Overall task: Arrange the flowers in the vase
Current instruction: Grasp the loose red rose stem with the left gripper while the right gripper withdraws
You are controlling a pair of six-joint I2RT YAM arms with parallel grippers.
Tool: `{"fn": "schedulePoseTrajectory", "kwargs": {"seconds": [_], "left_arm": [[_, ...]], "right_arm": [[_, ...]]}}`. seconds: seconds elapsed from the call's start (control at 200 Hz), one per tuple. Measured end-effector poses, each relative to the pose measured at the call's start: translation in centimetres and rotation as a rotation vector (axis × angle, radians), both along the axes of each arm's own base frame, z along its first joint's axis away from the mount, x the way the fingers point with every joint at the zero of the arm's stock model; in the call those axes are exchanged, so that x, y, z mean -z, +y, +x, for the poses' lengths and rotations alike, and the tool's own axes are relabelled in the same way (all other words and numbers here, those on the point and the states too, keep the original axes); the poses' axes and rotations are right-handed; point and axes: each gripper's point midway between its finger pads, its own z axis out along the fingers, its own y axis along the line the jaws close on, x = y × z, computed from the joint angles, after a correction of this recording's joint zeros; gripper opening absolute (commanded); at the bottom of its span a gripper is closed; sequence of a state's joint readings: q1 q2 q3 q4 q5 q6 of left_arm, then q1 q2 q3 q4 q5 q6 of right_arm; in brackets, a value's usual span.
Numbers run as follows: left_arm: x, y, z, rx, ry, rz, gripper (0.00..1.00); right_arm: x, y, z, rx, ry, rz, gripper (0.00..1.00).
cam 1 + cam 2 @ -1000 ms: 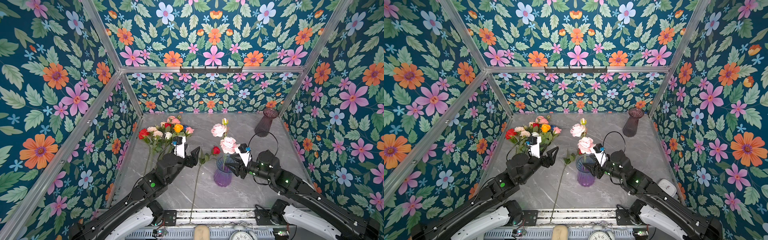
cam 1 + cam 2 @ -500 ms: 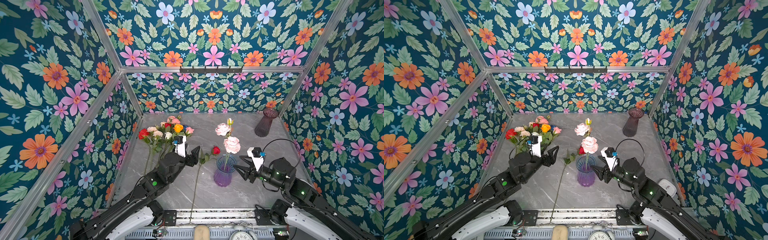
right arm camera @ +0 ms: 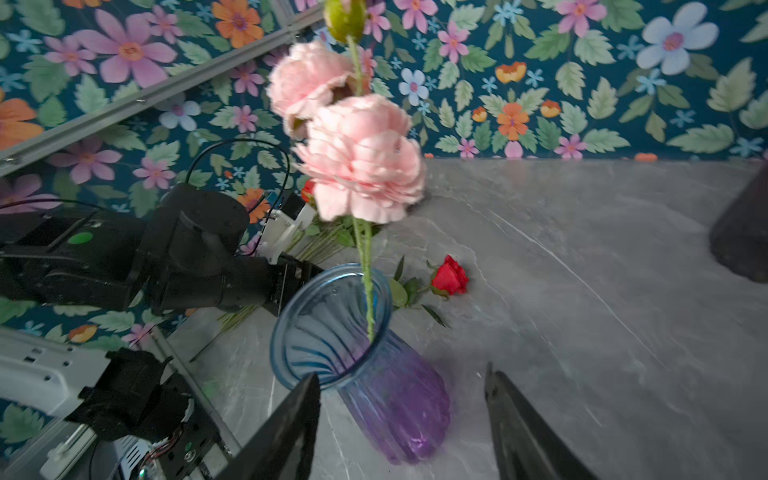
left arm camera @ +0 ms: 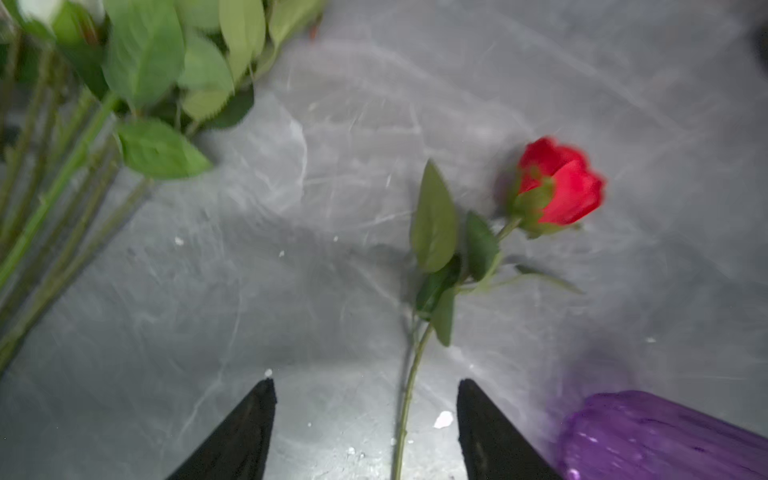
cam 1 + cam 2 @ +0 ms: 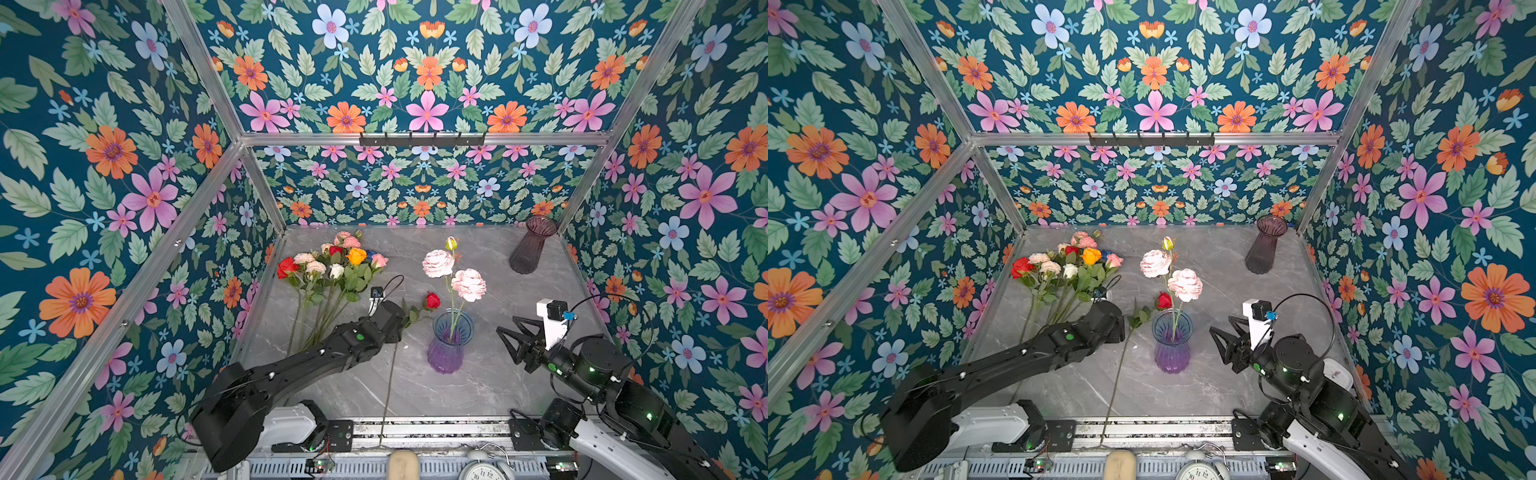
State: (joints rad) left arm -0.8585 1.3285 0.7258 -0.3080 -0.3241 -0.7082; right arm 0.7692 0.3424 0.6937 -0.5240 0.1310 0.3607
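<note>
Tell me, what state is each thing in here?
Purple vase, upright, holding flowers.
Peonies, standing in it.
Dark vase, upright, empty.
Red rose, lying flat.
Bunch, lying flat.
Left gripper, open, empty, above the rose stem.
Right gripper, open, empty.

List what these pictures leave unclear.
- Left gripper: in both top views its own wrist covers the jaws.
- Dark vase: the right wrist view's edge cuts it off.
- Red rose: blurred in the left wrist view.
- Pink flowers: stem ends lost behind tinted glass of the purple vase.
</note>
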Motion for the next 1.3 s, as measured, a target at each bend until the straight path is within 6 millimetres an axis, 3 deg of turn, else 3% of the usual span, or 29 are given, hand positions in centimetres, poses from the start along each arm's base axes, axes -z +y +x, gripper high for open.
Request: {"fn": "schedulePoseTrajectory", "kwargs": {"seconds": [0.1,0.245,0.47,0.775,0.925,1.06,1.215,1.3], "left_arm": [[2.9,0.0,-0.7,-0.006,0.087,0.036,0.63],[5.0,-0.2,-1.2,-0.007,0.143,0.047,0.63],[6.2,-1.5,-1.0,0.023,0.174,0.036,0.53],[6.1,-3.8,-0.4,0.115,0.173,0.001,0.46],[6.4,-4.5,0.3,0.140,0.168,0.029,0.24],[6.6,-4.9,1.0,0.147,0.147,0.036,0.23],[6.7,-4.8,1.3,0.151,0.129,0.051,0.00],[6.5,-4.7,1.3,0.153,0.126,0.053,0.00]], "right_arm": [[1.3,-1.0,0.2,0.056,0.049,-0.025,0.65],[2.6,-1.6,0.4,0.098,0.094,-0.059,0.65],[3.5,-2.0,0.5,0.121,0.116,-0.088,0.65],[3.9,-2.0,0.6,0.151,0.165,-0.029,0.64],[3.5,-2.1,0.6,0.160,0.164,-0.008,0.64],[3.2,-2.4,0.5,0.167,0.153,0.001,0.64],[3.0,-2.7,0.5,0.178,0.144,0.004,0.64],[3.0,-2.7,0.5,0.178,0.144,0.005,0.64]]}}
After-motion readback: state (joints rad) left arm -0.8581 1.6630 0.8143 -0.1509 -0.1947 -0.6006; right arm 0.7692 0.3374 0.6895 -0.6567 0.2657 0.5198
